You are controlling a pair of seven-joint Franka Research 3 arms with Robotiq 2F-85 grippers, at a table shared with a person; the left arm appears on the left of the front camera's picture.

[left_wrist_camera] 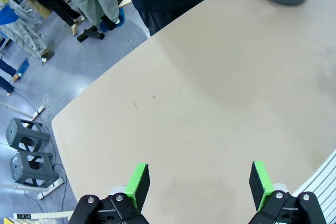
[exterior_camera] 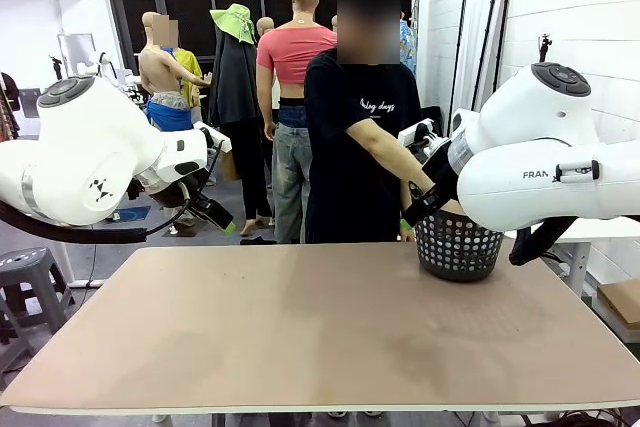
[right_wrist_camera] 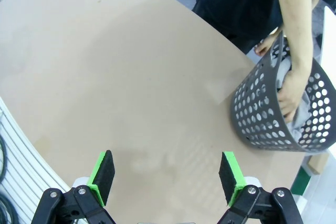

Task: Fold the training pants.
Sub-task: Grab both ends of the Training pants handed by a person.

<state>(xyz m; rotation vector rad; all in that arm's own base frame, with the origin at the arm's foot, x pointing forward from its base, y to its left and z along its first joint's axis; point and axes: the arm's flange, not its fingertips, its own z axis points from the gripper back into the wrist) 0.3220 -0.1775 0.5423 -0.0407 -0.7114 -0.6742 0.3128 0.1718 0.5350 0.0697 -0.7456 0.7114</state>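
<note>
Training pants [right_wrist_camera: 300, 121] sit in the basket [right_wrist_camera: 257, 108] (hand [right_wrist_camera: 290, 100] on them), beyond both spread fingers [right_wrist_camera: 103, 178].

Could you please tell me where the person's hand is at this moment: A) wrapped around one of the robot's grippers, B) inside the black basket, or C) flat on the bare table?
B: the right wrist view shows the hand reaching down into the basket, onto grey cloth.

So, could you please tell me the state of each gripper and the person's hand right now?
Left gripper: open, empty.
Right gripper: open, empty.
Person's hand: inside the basket, on grey cloth.
</note>
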